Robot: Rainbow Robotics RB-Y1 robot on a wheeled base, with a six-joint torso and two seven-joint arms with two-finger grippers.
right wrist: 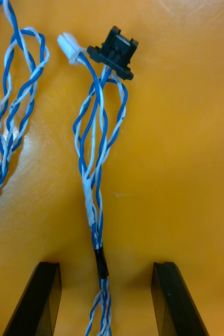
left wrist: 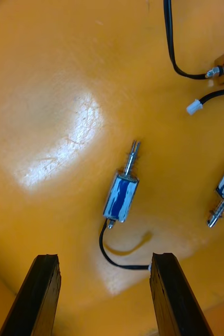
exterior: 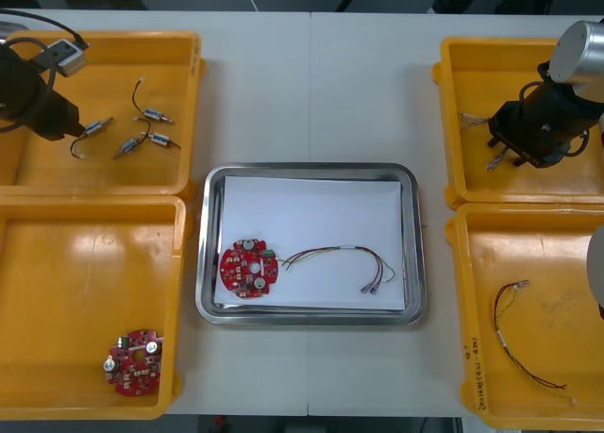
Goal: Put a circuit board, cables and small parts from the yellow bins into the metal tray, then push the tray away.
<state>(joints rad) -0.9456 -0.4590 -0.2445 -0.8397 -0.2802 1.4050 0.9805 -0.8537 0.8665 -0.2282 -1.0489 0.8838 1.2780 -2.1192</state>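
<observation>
While a circuit board [exterior: 248, 267] lies in the metal tray [exterior: 311, 169], jaws are held wide for grasping: left gripper [left wrist: 105, 257] over a small metal part [left wrist: 121, 197] at the tray's 10 o'clock, right gripper [right wrist: 107, 265] astride a blue and white cable [right wrist: 96, 173] at 2 o'clock.

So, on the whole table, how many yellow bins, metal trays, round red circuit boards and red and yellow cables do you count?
yellow bins: 4
metal tray: 1
round red circuit boards: 2
red and yellow cables: 2
Total: 9
</observation>
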